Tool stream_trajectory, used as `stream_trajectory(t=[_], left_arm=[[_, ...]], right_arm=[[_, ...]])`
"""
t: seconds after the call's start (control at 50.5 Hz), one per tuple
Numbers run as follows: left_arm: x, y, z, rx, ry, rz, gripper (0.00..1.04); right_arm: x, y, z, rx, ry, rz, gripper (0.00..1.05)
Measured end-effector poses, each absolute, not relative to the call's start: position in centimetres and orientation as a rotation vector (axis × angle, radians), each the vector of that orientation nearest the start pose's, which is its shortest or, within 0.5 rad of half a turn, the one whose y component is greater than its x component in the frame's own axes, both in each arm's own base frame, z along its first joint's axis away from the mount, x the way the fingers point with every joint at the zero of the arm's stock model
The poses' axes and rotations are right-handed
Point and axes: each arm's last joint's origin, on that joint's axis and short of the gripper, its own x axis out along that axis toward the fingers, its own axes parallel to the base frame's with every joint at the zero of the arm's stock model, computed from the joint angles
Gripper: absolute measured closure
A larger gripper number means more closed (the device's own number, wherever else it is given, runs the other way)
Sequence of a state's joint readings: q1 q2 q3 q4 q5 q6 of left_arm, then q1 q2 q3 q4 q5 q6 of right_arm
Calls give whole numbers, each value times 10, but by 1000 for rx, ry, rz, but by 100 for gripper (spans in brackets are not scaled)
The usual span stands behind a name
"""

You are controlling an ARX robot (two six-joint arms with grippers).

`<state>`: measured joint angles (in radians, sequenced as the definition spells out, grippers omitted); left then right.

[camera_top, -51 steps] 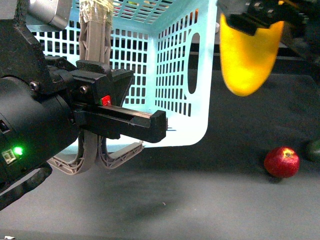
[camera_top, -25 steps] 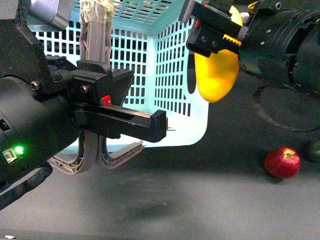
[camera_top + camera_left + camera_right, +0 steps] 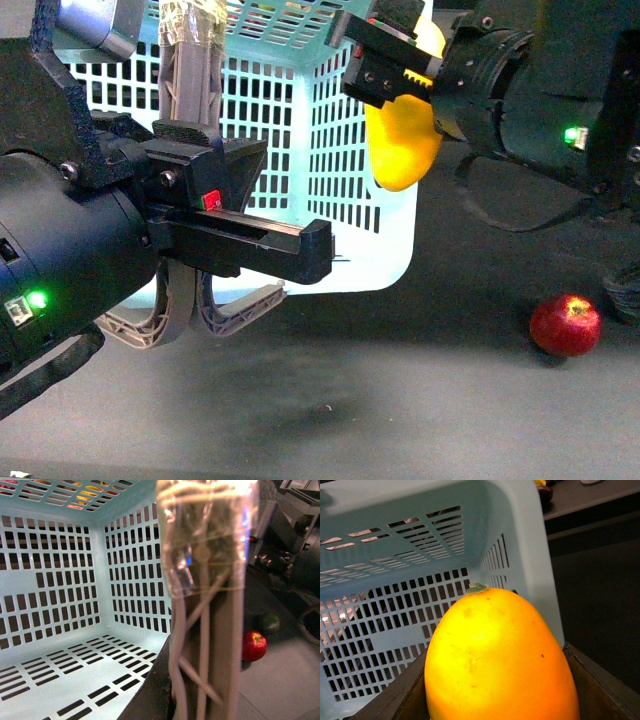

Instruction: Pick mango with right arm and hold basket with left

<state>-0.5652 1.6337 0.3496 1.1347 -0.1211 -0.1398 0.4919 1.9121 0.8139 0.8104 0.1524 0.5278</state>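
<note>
The pale turquoise basket (image 3: 350,150) hangs tilted above the dark table. My left gripper (image 3: 200,200) is shut on the basket's grey-brown swing handle (image 3: 190,70). In the left wrist view the handle (image 3: 210,630) runs between the jaws, with the basket's slotted inside (image 3: 60,580) behind it. The bright yellow mango (image 3: 400,150) is held in my shut right gripper (image 3: 395,75), just outside the basket's right wall, near its top edge. The right wrist view shows the mango (image 3: 500,660) filling the space between the fingers, with the basket (image 3: 420,540) close ahead.
A red apple (image 3: 565,323) lies on the table at the right, also seen from the left wrist (image 3: 253,646). A dark green fruit (image 3: 270,622) sits just behind it. Dark table surface (image 3: 330,400) stretches below the basket.
My right arm has carried the mango leftward, from the far right up to the basket's right wall. The left gripper and the basket have not moved.
</note>
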Motion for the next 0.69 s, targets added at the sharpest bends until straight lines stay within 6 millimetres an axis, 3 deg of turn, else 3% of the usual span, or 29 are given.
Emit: stream_trajectory(t=[0.297,0.534,0.692], left_arm=[[220,-136,135,-87,172,-432,99],[220,-136,135,-87,173,-432,99],[219,-135,133,-91,183,-437,99]], right_arm=[[335,191,140,423,344,291,40],[332,194,145,426,320,308,8],[314,184,158,431,291,348,9]])
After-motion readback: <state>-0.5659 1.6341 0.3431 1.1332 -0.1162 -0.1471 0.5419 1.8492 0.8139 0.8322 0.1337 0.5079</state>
